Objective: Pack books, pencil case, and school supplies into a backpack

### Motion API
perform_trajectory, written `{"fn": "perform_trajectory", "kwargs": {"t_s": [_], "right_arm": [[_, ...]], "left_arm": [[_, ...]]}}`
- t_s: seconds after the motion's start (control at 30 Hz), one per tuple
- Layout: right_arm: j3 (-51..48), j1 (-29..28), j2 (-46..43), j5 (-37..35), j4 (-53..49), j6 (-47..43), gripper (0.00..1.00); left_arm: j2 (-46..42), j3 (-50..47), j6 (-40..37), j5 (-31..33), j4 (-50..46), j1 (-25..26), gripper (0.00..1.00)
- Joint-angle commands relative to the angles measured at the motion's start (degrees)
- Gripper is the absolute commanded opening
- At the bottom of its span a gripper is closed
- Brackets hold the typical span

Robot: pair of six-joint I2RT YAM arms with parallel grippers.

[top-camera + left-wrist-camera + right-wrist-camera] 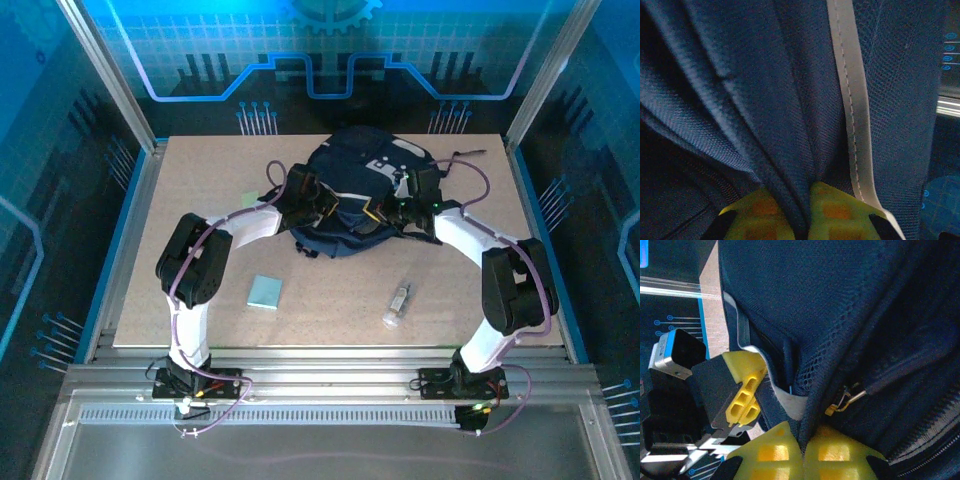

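backpack (350,160) soft, floppy; left gripper (801,221) pinches a fold at its 9 o'clock, right gripper (802,454) pinches edge by zipper pull (845,401) at 3. Hold seams; cloth likely sags.

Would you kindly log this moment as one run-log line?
left tool: shut on backpack | right tool: shut on backpack | pad, tube: on table
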State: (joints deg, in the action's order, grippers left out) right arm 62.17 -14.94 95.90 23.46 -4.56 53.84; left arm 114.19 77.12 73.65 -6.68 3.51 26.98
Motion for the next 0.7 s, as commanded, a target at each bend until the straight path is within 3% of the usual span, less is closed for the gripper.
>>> {"fn": "perform_trajectory", "kwargs": {"t_s": [0.0, 0.07, 0.1, 0.2, 0.23, 0.3, 0.5, 0.67], "right_arm": [[2.2, -0.52, -3.24, 6.49, -0.39, -5.51, 0.0], [3.9, -0.29, -3.56, 4.67, -5.03, -8.28, 0.01], [4.46, -0.35, -4.04, 3.87, -7.08, -9.35, 0.09], [4.71, -0.51, -6.82, 0.53, -12.82, -11.52, 0.49], [4.63, -0.78, -8.17, -0.8, -14.83, -12.26, 0.57], [4.32, -1.58, -10.7, -3.53, -18.45, -13.55, 0.65], [1.93, -5.43, -14.08, -8.25, -22.18, -12.09, 0.65], [0.73, -9.31, -11.23, -11.76, -19.25, -10.19, 0.56]], "left_arm": [[0.93, 1.98, 1.88, 2.66, 5.3, -0.89, 0.0], [0.04, 2.22, 3.56, 2.81, 5.88, -0.7, 0.0], [-0.35, 2.61, 4.3, 3.02, 5.91, -0.47, 0.0], [-1.35, 4.19, 6.28, 3.73, 5.81, 0.02, 0.0], [-1.56, 4.62, 6.88, 3.81, 6.42, 0.23, 0.0], [-1.69, 5.37, 7.87, 3.92, 7.16, 0.51, 0.0], [-1.68, 6.4, 9.77, 4.48, 8.94, 1.34, 0.0], [-2.3, 5.77, 10.04, 4.57, 9.87, 1.74, 0.0]]}}
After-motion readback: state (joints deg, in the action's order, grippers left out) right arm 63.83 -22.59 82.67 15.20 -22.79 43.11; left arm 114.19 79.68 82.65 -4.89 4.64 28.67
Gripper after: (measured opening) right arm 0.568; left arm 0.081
